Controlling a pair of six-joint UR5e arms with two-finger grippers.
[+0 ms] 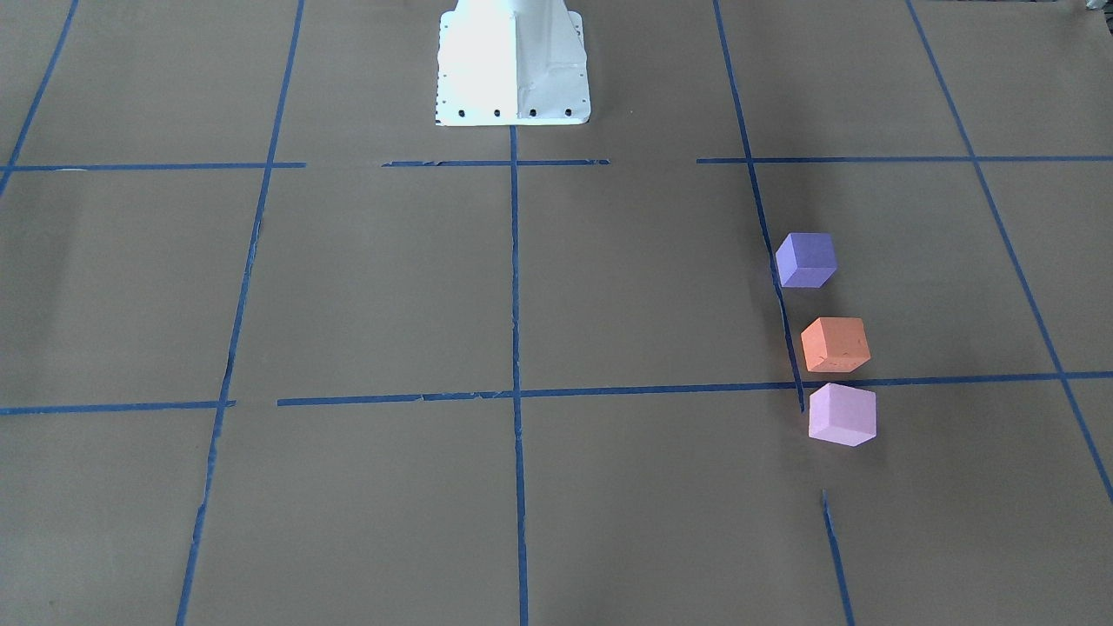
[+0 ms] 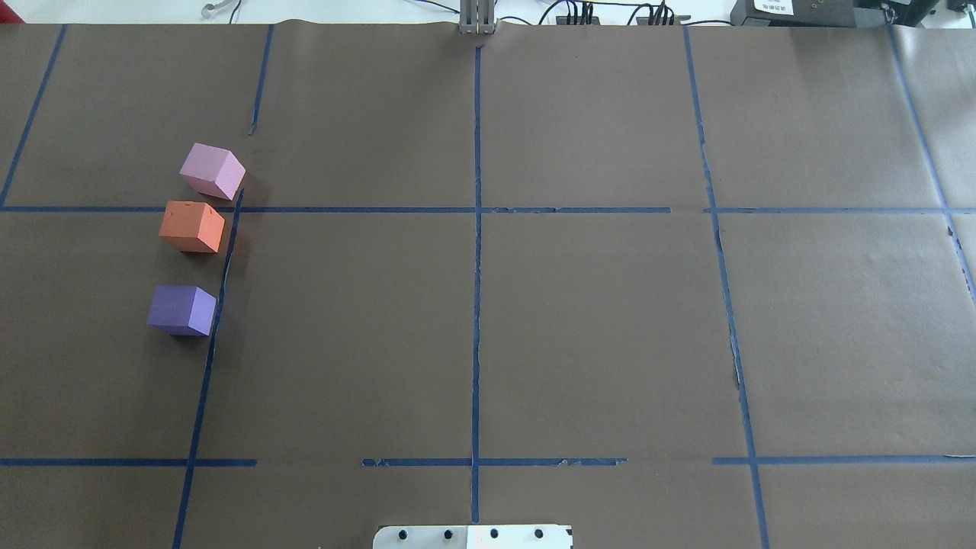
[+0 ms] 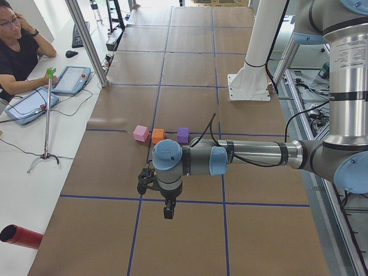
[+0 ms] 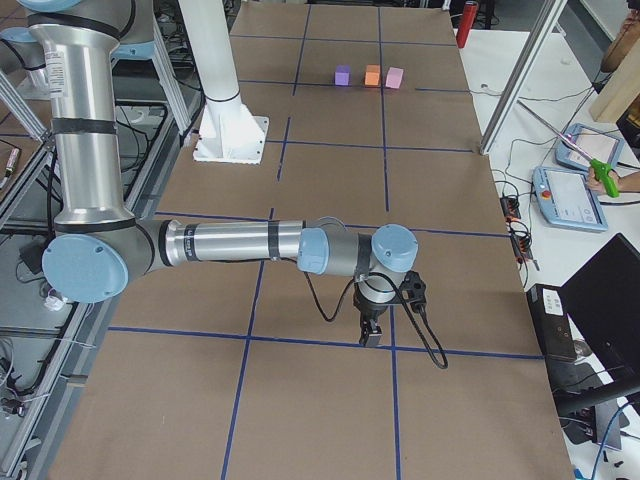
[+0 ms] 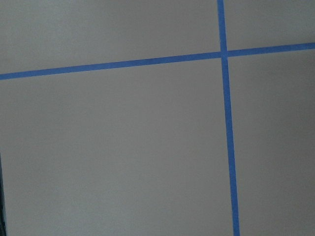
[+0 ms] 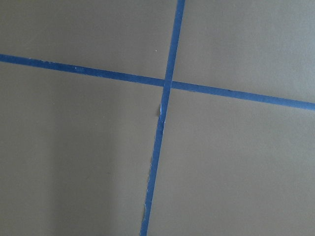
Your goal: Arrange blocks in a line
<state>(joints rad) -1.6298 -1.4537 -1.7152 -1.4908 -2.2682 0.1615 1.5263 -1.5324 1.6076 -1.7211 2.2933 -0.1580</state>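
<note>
Three cubes stand in a near-straight row on the brown table, on the robot's left side: pale pink [image 2: 213,171] farthest, orange [image 2: 192,226] in the middle, violet-blue [image 2: 181,309] nearest the robot. Pink and orange almost touch; violet stands a gap away. They also show in the front view: violet [image 1: 806,259], orange [image 1: 836,344], pink [image 1: 842,415]. My left gripper [image 3: 167,210] hangs over bare table well away from the cubes. My right gripper [image 4: 371,335] hangs at the opposite end. I cannot tell whether either is open or shut. Both wrist views show only paper and blue tape.
Blue tape lines [image 2: 476,267] divide the table into squares. The white robot pedestal [image 1: 513,69] stands at the table's robot-side edge. An operator [image 3: 17,46] sits at a side bench with tablets [image 3: 72,79]; a red cylinder [image 3: 20,236] lies there too.
</note>
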